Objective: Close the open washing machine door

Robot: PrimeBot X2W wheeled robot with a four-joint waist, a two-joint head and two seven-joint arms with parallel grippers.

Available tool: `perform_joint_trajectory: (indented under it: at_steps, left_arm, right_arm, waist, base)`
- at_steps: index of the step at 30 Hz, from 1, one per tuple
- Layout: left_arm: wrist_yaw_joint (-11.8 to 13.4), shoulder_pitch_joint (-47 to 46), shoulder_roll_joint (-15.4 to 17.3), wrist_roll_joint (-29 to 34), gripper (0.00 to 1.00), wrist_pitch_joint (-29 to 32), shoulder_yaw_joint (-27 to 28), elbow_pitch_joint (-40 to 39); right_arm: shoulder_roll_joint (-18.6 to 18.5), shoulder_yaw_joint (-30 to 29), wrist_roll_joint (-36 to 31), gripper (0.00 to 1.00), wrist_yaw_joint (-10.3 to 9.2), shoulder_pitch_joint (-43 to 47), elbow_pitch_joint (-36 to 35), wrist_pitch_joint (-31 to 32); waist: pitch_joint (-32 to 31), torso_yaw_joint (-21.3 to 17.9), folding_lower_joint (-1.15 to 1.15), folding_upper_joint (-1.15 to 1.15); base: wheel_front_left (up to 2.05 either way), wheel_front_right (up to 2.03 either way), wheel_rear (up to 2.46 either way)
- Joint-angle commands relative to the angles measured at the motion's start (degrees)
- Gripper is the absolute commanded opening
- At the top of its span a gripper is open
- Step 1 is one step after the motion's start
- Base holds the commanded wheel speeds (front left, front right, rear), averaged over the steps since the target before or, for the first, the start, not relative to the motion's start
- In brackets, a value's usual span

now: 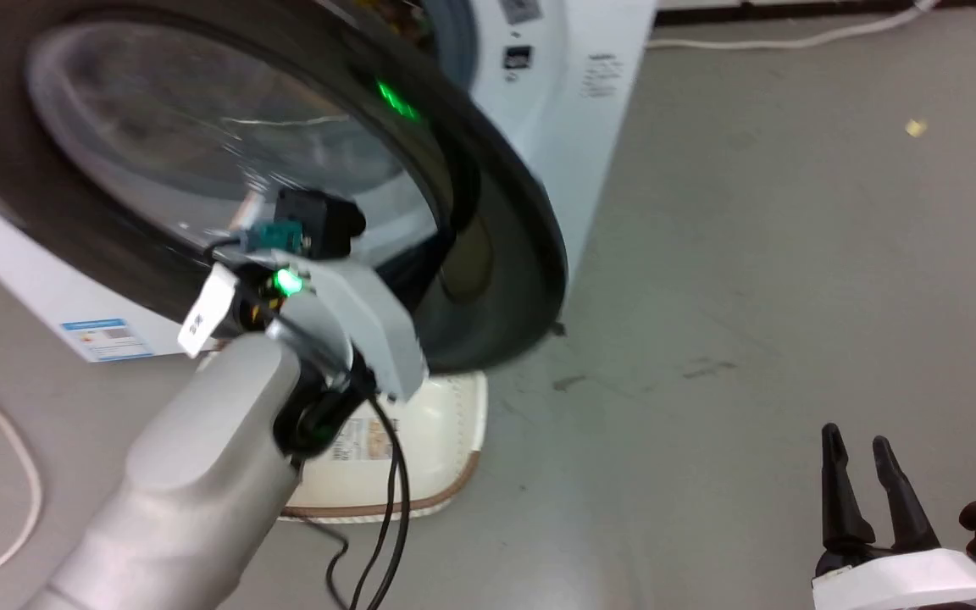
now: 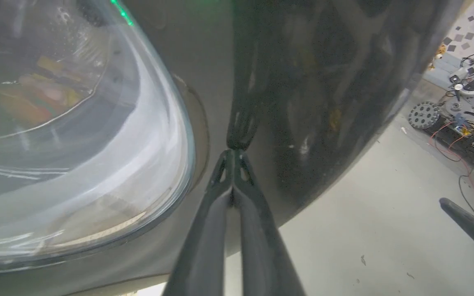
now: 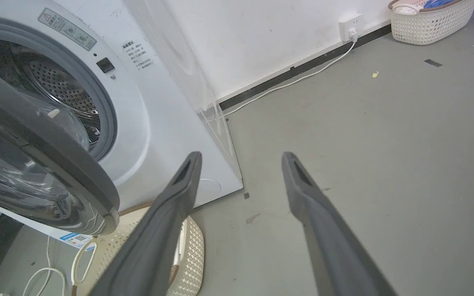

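Half shut at best: washing machine door stands ajar.
My left gripper, fingers together, presses on it; right gripper idles lower right, fingers apart.

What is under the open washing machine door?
A cream basket sits on the grey floor beneath the door. The door and the left arm cover much of it, so whether anything is inside cannot be told.

A cream perforated basket sits on the grey floor; a white cable runs to a wall socket, near a second basket, perhaps holding laundry
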Motion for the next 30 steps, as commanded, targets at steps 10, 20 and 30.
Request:
perform_joint_trajectory:
  at_steps: [10, 20, 30]
  left_arm:
    - [-0.05, -7.32, -4.64, 0.27, 0.00, -4.44, 0.83, 8.76]
    - [-0.82, -4.30, -3.62, -5.78, 0.00, -7.81, 3.02, 3.47]
    - [8.82, 5.22, 4.32, -0.75, 0.00, -20.65, 12.68, -1.75]
  right_arm:
    - [-0.01, 0.19, 0.66, 1.00, 0.06, -0.77, -0.70, -0.24]
    - [-0.01, -0.52, -1.16, 1.00, 0.06, 0.63, 0.72, -0.24]
    - [-0.01, 0.85, -2.89, 1.00, 0.06, 2.24, 1.25, -0.24]
  waist:
    - [1.75, -1.68, -0.01, 0.00]
    - [-5.49, 5.37, -0.01, 0.00]
    - [-11.76, 11.42, -0.01, 0.00]
  base:
    - [0.00, 0.00, 0.00]
    - [0.00, 0.00, 0.00]
    - [0.00, 0.00, 0.00]
